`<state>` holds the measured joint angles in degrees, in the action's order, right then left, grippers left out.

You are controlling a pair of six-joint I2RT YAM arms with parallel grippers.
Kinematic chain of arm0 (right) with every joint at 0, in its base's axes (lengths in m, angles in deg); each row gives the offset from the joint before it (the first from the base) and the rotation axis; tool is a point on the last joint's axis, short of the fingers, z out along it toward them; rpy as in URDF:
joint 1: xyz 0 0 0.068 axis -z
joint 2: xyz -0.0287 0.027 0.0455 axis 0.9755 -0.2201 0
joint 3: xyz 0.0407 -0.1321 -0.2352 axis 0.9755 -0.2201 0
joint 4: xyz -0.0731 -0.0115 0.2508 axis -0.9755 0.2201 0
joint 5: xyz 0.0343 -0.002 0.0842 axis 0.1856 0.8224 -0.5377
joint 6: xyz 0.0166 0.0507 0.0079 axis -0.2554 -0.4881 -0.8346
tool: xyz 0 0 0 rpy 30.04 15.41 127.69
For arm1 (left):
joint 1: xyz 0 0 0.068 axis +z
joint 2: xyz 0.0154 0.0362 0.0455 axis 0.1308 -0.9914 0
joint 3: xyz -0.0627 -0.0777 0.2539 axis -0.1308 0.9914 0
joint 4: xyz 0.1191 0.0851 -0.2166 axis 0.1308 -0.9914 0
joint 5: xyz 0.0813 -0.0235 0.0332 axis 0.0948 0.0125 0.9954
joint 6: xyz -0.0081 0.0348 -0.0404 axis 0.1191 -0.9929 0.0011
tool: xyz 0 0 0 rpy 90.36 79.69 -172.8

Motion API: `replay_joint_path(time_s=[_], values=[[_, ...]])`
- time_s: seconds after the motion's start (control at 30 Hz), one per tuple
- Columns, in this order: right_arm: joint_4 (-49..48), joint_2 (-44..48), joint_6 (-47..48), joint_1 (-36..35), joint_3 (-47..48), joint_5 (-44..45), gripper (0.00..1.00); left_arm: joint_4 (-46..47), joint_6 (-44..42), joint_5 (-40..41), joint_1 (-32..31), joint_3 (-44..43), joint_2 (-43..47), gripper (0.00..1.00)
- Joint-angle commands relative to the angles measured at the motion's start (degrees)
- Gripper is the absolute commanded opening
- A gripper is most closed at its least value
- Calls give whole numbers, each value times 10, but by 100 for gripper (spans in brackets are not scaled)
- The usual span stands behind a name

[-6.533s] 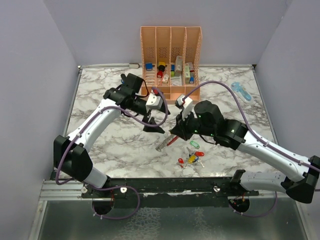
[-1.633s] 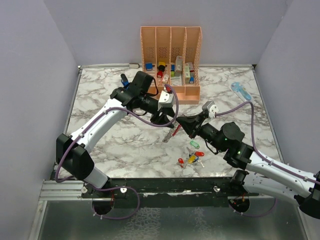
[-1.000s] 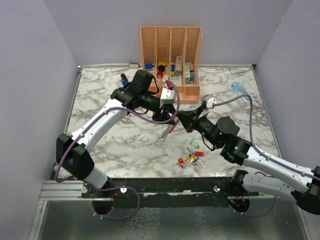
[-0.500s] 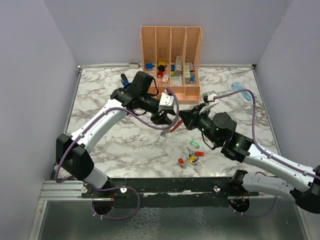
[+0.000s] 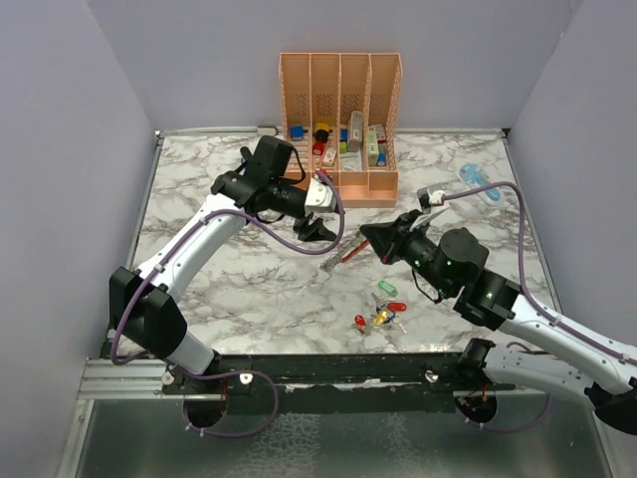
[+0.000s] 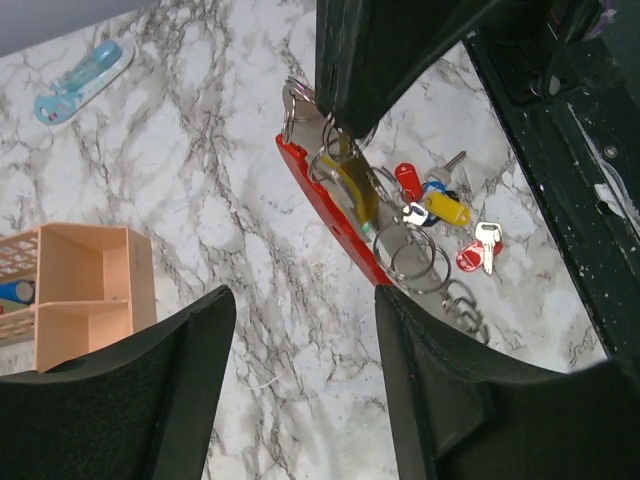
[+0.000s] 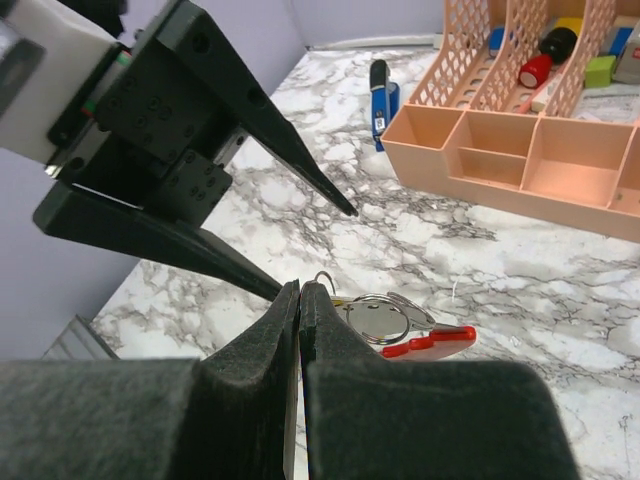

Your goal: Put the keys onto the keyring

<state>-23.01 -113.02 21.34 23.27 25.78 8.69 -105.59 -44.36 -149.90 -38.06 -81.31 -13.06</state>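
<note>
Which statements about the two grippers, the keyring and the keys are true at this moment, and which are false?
1. The right gripper is shut on the keyring. True.
2. The left gripper is clamped on the keyring. False: its jaws are open and apart from the keyring.
3. The keys lie in a small heap on the table, near its front edge. True.
4. The pale blue tool stands in a slot of the peach organiser. False: it lies flat on the table, to the right of the organiser.
</note>
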Motion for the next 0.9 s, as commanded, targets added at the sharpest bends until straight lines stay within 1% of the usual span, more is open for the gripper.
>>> replay_joint_path(time_s=[0.0, 0.13, 0.3, 0.53, 0.67, 0.87], values=[[13, 31, 27, 0, 7, -57, 1, -55, -88, -80, 4, -7, 29, 62], [39, 20, 42, 0, 27, -117, 1, -53, -98, -93, 4, 7, 44, 63], [34, 2, 42, 0, 26, -178, 1, -37, -90, -117, 3, 16, 64, 62], [20, -2, 33, 0, 25, -186, 1, -24, -86, -114, 0, 46, 87, 58], [26, -8, 31, 0, 37, -192, 1, -18, -87, -106, 0, 80, 94, 54], [27, -21, 30, 0, 45, -199, 1, -13, -86, -112, -2, 89, 88, 47]])
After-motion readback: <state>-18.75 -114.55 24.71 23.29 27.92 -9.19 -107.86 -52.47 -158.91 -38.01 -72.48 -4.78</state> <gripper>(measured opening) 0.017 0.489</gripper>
